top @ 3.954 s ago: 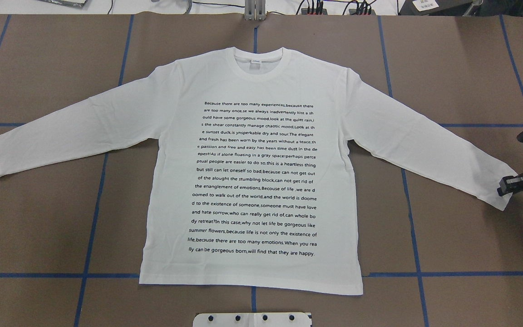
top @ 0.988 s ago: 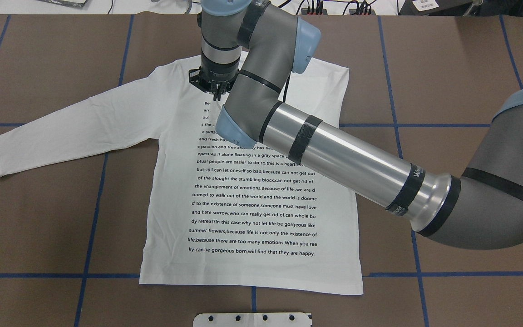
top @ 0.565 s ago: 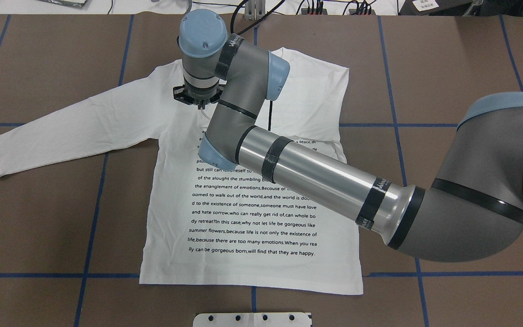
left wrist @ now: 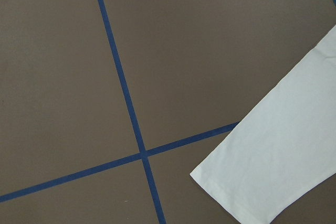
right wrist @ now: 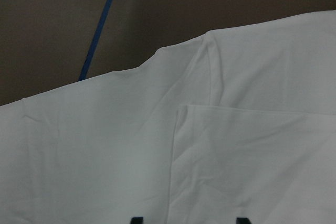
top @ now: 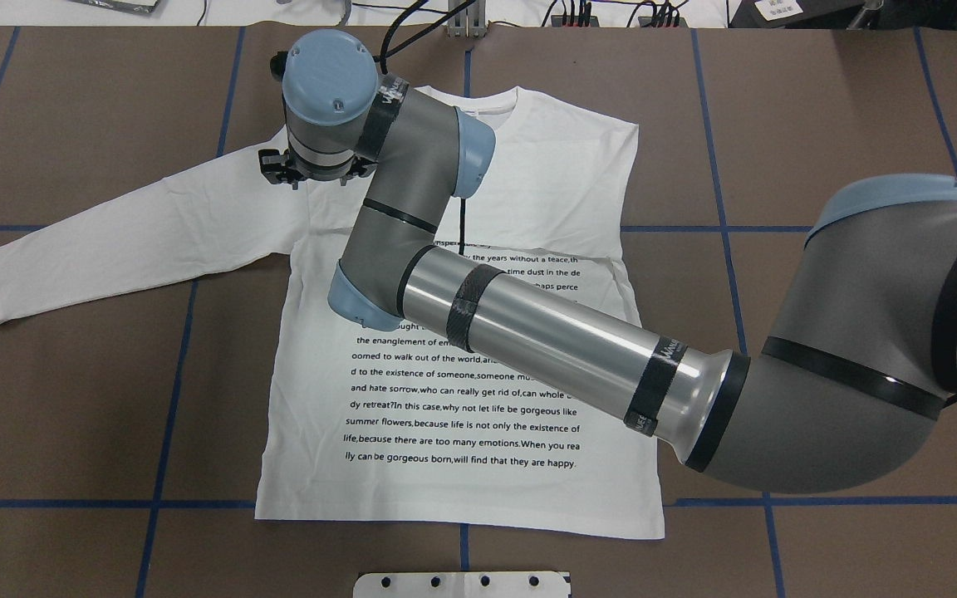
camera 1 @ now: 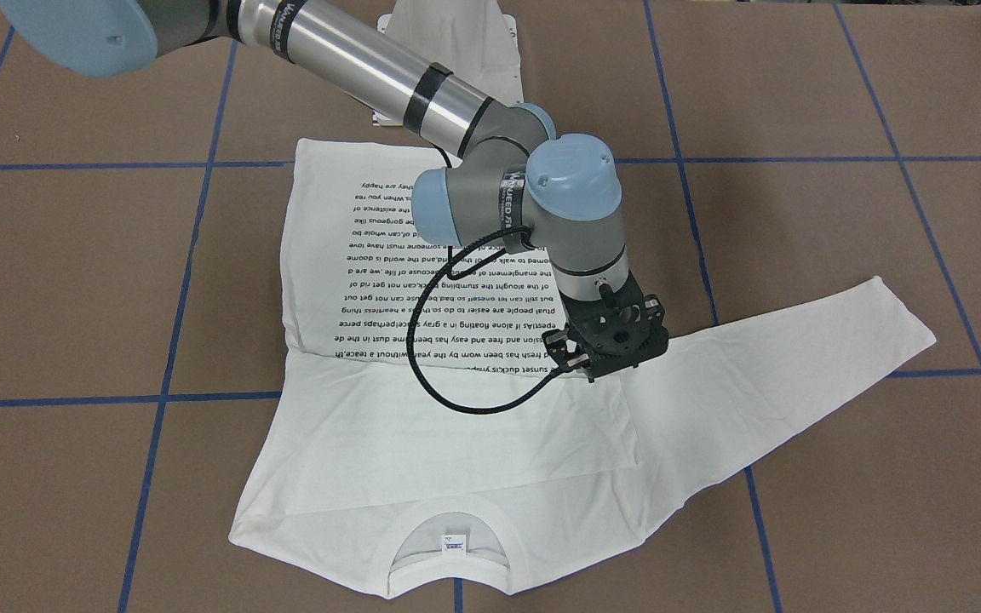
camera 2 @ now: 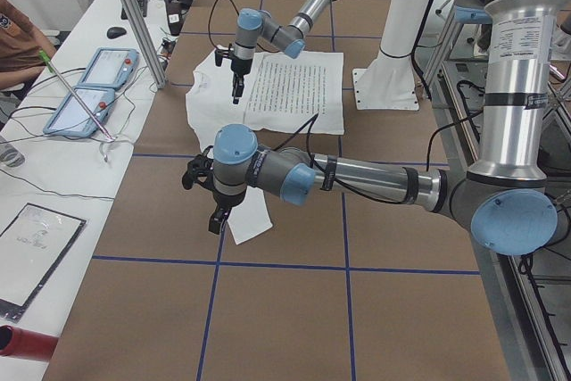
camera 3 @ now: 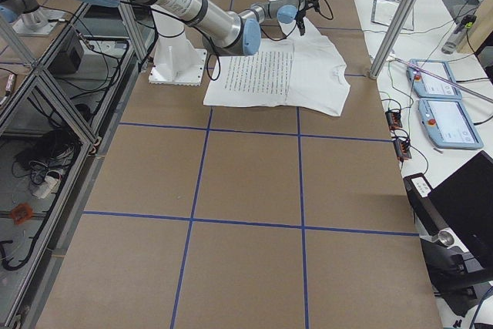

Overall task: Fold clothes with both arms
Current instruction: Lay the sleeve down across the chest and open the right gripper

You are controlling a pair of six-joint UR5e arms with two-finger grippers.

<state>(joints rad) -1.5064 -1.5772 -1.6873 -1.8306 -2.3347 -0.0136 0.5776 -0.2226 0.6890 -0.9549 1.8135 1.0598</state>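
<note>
Hanging over the upper-left shoulder of the large white long-sleeved shirt (top: pixel 462 486) lying flat mid-frame on the brown surface (top: pixel 71 399), the black right gripper (top: pixel 311 176) has its fingers (right wrist: pixel 136 220) wide and empty; the left gripper (camera 2: pixel 214 216) shows too little of its fingers to judge.

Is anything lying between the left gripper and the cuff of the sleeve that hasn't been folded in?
Nothing visible does. The left gripper hangs well clear of the sleeve cuff. The left wrist view shows only bare table and blue tape lines around that cuff.
</note>
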